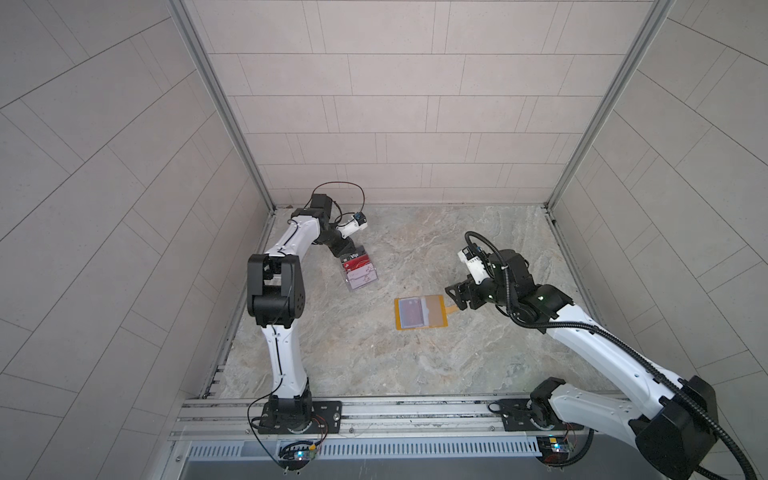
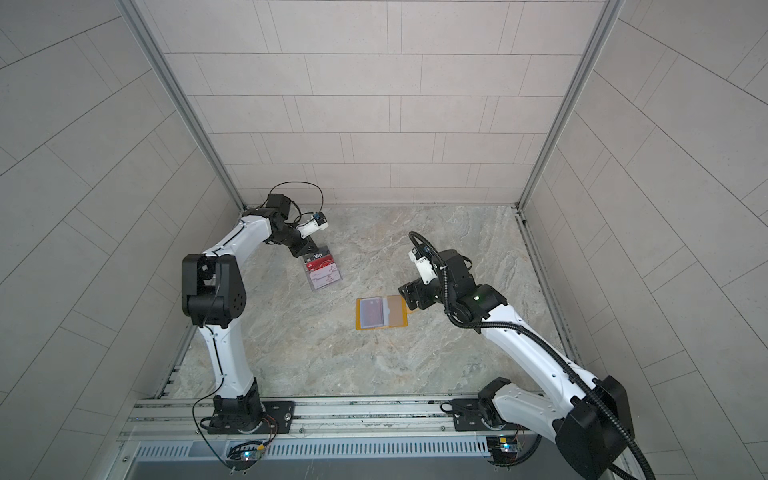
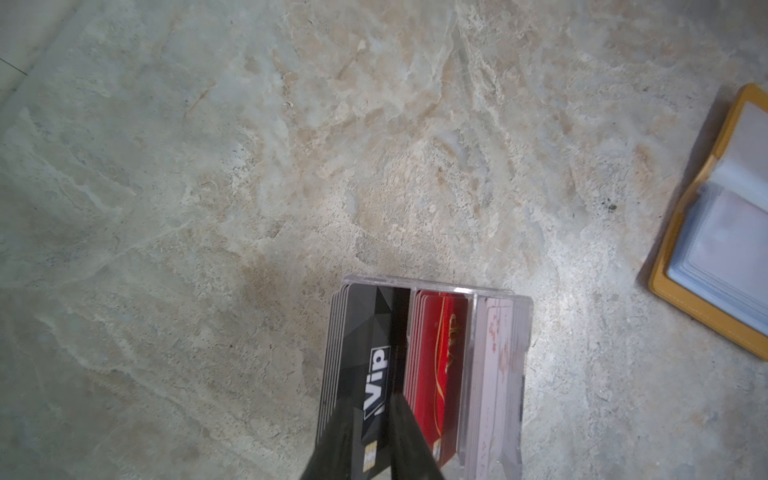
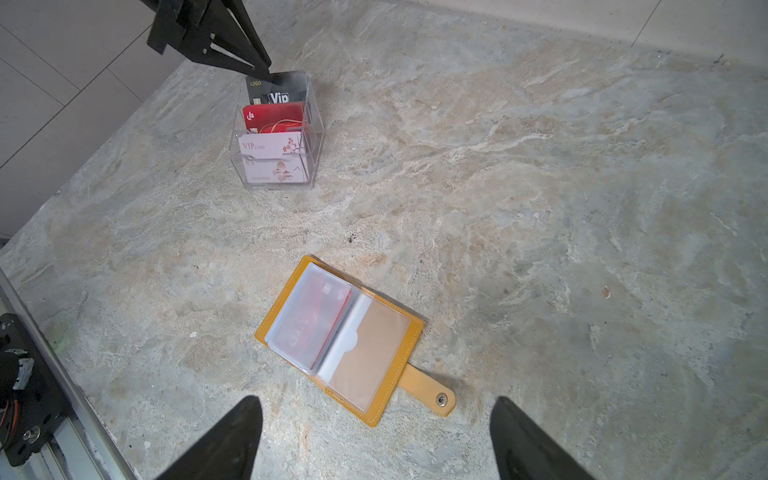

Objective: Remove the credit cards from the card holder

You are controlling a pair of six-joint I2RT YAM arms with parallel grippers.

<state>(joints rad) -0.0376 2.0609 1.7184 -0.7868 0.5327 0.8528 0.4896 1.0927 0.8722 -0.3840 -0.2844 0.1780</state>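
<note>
The card holder (image 1: 419, 312) (image 2: 381, 313) (image 4: 386, 345) lies open on the marble table, strap tab (image 4: 428, 390) pointing towards my right arm. One red credit card (image 4: 313, 322) shows through its top clear sleeve. More red credit cards (image 3: 440, 353) (image 4: 274, 118) stand in the middle tier of a clear acrylic box (image 1: 359, 272) (image 4: 276, 166). My left gripper (image 1: 347, 254) (image 3: 372, 397) hangs over the box's back tier, fingers slightly apart on either side of a black Vip card (image 3: 365, 332). My right gripper (image 1: 455, 299) (image 4: 376, 399) is open wide high above the table, holding nothing.
The box's front tier holds pale pink cards (image 4: 270, 147). Tiled walls close the table in on the left, back and right. An aluminium rail (image 1: 374, 415) with both arm bases runs along the front edge.
</note>
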